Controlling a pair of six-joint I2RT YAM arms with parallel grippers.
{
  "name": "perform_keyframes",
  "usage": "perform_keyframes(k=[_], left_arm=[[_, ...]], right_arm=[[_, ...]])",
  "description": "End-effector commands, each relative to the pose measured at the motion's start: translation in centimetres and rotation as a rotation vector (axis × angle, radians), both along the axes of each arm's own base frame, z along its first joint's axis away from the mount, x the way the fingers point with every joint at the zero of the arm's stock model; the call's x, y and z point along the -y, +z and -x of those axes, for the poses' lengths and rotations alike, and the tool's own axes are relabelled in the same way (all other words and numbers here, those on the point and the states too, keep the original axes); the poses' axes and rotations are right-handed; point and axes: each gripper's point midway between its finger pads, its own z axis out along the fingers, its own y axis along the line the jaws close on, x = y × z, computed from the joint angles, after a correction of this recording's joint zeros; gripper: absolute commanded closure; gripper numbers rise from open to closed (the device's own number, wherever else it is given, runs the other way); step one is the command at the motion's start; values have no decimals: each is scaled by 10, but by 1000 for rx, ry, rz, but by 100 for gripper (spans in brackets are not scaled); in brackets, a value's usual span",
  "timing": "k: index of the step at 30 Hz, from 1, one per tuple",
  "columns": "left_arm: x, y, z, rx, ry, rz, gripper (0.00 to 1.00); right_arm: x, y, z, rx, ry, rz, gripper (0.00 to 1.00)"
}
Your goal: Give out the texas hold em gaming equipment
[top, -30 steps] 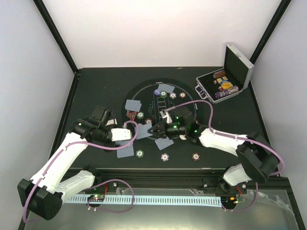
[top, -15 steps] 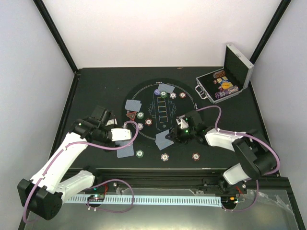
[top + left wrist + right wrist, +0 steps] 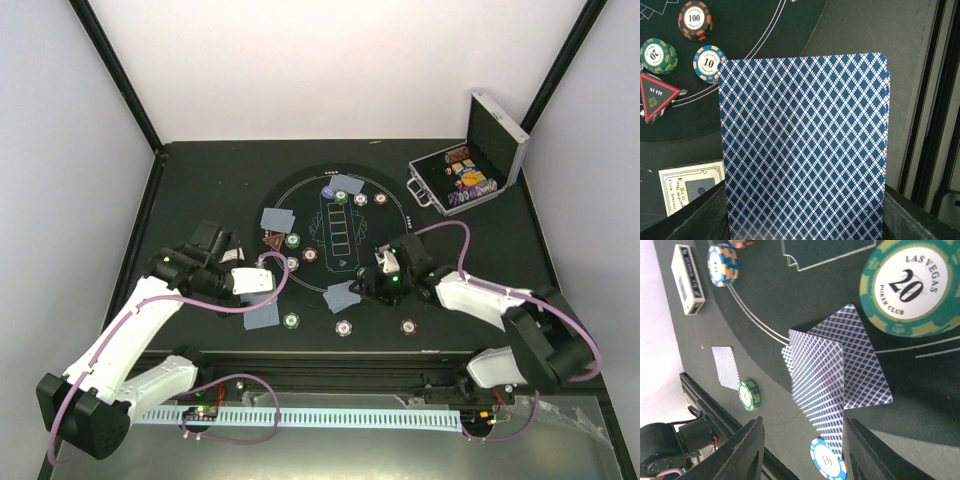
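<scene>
Right tool point(image 3: 372, 284) hangs low over the near side of the black mat point(image 3: 300, 195) in the top view, just beside two face-down cards point(image 3: 343, 296). To finish this deal well, it should probably rise straight up so that neither finger drags the pair off its place. The left tool point(image 3: 266, 279) sits at the mat's left edge.

Left wrist view: that tool is clenched on blue-backed cards point(image 3: 805, 140), held flat.

Right wrist view: the fingers point(image 3: 747, 450) stand apart and grip nothing. The two cards overlap on the mat next to a green 20 chip point(image 3: 910, 287).
</scene>
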Motion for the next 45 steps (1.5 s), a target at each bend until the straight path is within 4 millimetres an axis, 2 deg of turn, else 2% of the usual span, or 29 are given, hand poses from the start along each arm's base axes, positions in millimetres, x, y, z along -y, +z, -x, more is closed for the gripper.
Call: perform_keyframes(k=[1,5,9,15,19,22,26,35,45], left_arm=[[6,15,0,29,-23,39,98],[7,16,-1,30,-24,45,98],[9,19,-2,32,-25,55,99],[9,22,-1,30,-25,60,99],[9,22,0,29,-24,58,98],[9,22,-1,29,-23,55,98],[9,23,-1,28,-23,54,98],[7,25,0,31,-21,50,99],[7,23,0,31,-21,47,98]], right_arm=[[12,21,1,54,-3,55,52],[17,44,4,96,-9,74,44],[3,69,1,128,7,42,38],[-78,140,7,186,121,-257,23],[-128,160,23,170,206,-356,22],[-157,160,32,144,246,-383,22],[-179,153,41,108,273,-410,23],[-207,137,48,55,300,-442,25],[-234,119,48,0,319,-449,26]])
